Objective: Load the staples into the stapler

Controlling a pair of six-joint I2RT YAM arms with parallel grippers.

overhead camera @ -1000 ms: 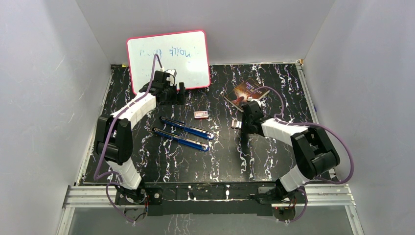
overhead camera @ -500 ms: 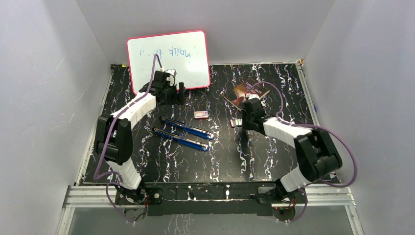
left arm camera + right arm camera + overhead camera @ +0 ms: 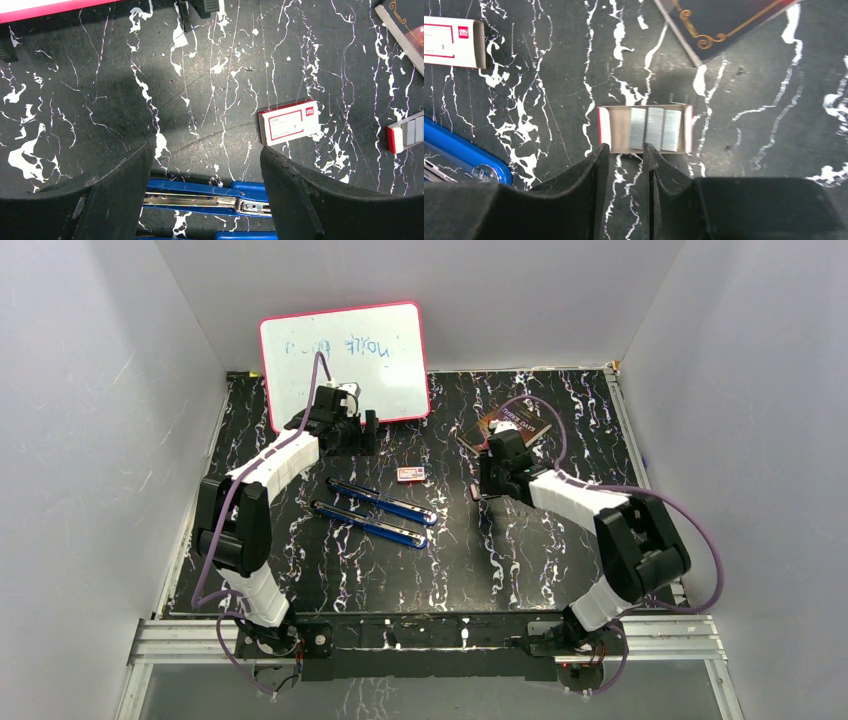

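left gripper [image 3: 205, 155]: jaws wide, nothing between them; over bare worktop [image 3: 300, 570] near the bottom edge of the whiteboard [image 3: 345, 360]
right gripper [image 3: 625, 150]: jaws narrow with a small gap, holding nothing; tips at the near edge of the staple tray [image 3: 611, 129]; cannot tell whether they touch it
staples [image 3: 655, 129]: silvery strips side by side, lying flat in the open cardboard tray and filling its right part; left part of the tray is bare cardboard
staple tray: red-edged, flat on the worktop, right of centre, between the staplers and the book, apart from both
staplers [image 3: 380, 502]: two, blue, each opened out flat into a long bar, lying roughly parallel mid-worktop; the metal staple channel of one bar faces up in the left wrist view, just below the left gripper's fingers [image 3: 110, 200]
staplers vs staples: well apart; no staples visible in the stretch of channel that shows
staple box [image 3: 290, 121]: small, white, pink-red label, closed, flat on the worktop just beyond the staplers, between the two grippers
book [image 3: 510, 425]: dark cover with gold ornament, flat, far right, just beyond the right gripper
whiteboard: pink frame, faint scribbles, propped against the back wall just left of centre
worktop: black with white marble veins
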